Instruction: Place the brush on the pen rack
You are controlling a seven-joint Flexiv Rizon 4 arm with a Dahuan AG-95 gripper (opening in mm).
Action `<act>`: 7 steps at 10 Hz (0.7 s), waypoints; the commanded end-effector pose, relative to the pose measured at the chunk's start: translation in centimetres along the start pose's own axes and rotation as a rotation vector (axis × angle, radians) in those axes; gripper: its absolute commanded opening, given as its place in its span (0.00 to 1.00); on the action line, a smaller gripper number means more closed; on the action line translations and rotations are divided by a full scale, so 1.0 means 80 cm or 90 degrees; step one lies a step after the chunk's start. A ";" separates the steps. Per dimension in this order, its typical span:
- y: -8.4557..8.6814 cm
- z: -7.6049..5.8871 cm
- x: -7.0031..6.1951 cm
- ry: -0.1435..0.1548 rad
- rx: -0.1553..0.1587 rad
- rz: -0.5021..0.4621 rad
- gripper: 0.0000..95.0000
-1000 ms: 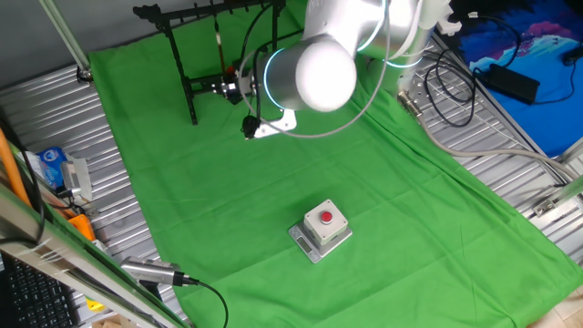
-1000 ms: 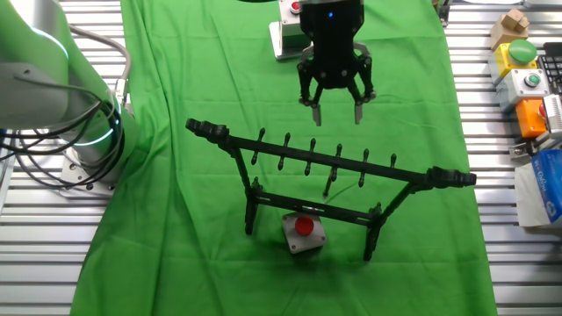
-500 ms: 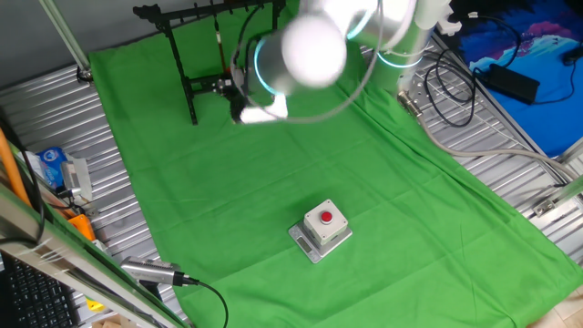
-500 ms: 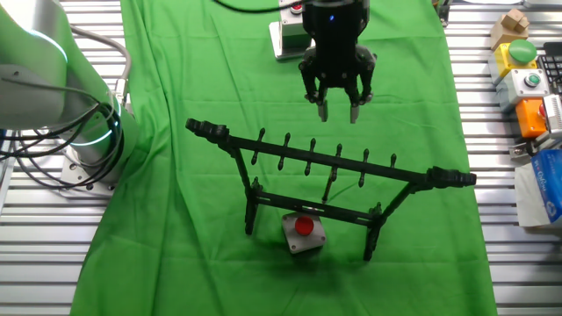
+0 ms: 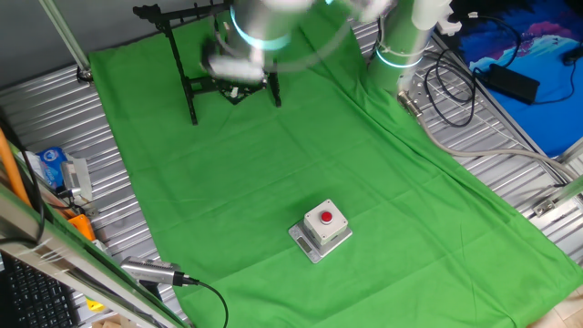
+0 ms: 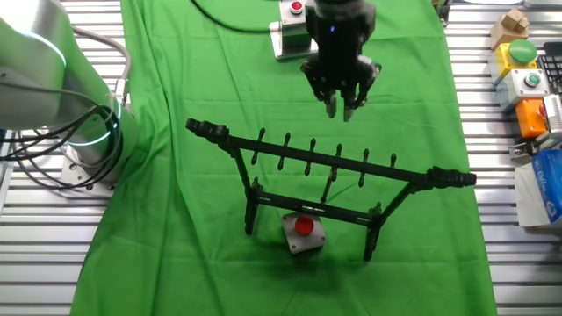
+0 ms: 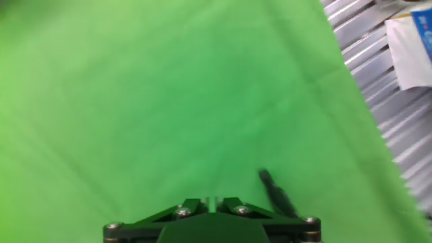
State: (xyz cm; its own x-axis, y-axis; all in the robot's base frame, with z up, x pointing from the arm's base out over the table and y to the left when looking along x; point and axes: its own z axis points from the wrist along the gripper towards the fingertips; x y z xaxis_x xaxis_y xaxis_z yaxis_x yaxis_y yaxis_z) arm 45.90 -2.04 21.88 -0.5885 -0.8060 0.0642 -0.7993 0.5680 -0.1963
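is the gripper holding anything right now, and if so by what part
Nothing is held. The gripper hangs above the green cloth behind the pen rack, its fingers close together with nothing between them. The brush hangs from the rack's top bar.

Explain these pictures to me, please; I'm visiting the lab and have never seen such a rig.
This is one robot arm standing on a table, beside a green cloth. Two pictures come from fixed cameras on different sides of the table. The third comes from a camera on the arm's hand, looking down at the cloth. At the arm's end is a pincer, whose two fingers look closed with nothing between them. On the cloth stand a black rack and a box with a red button. A thin rod hanging from the rack looks like the brush.
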 end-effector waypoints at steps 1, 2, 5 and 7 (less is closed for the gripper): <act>0.006 0.001 -0.017 -0.123 -0.099 0.138 0.00; 0.007 0.001 -0.018 -0.109 -0.099 0.130 0.00; 0.007 0.001 -0.018 -0.098 -0.093 0.110 0.00; 0.007 0.001 -0.018 -0.073 -0.093 0.101 0.00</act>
State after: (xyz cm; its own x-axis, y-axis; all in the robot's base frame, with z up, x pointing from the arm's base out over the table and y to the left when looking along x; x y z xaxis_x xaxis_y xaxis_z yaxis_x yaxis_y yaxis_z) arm 46.35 -0.63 21.61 -0.7411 -0.6493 -0.1710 -0.6602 0.7511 0.0094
